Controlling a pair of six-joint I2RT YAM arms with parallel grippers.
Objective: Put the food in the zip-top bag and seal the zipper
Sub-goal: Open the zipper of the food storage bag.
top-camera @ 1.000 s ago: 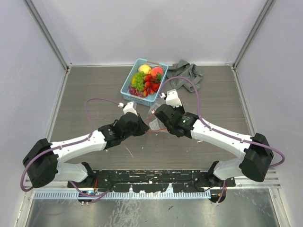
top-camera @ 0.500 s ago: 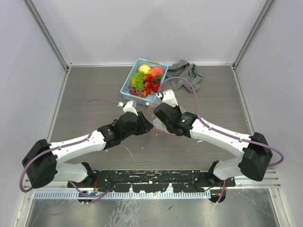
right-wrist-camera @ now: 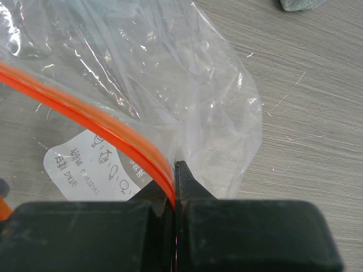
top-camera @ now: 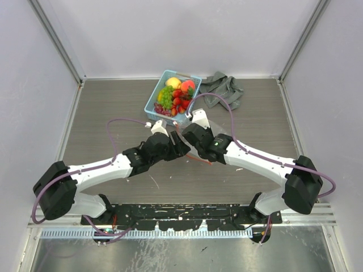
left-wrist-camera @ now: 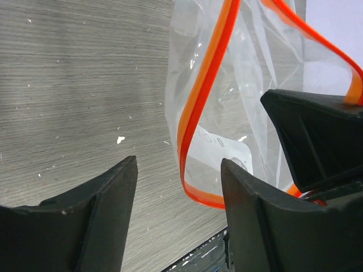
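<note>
At mid-tabletop, the zip-top bag (right-wrist-camera: 187, 85) is pinched at its zipper (left-wrist-camera: 204, 96) by the closed right fingers (right-wrist-camera: 238, 232). The left fingers (left-wrist-camera: 96, 209) stand apart, empty. Mouth-opening is judged underway; next, food (top-camera: 176, 93) must be fetched from the far basket (top-camera: 154, 93).

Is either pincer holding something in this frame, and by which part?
The right pincer is shut on the zip-top bag, pinching it at the red-orange zipper along its mouth. The left pincer is open beside the bag and holds nothing.
</note>
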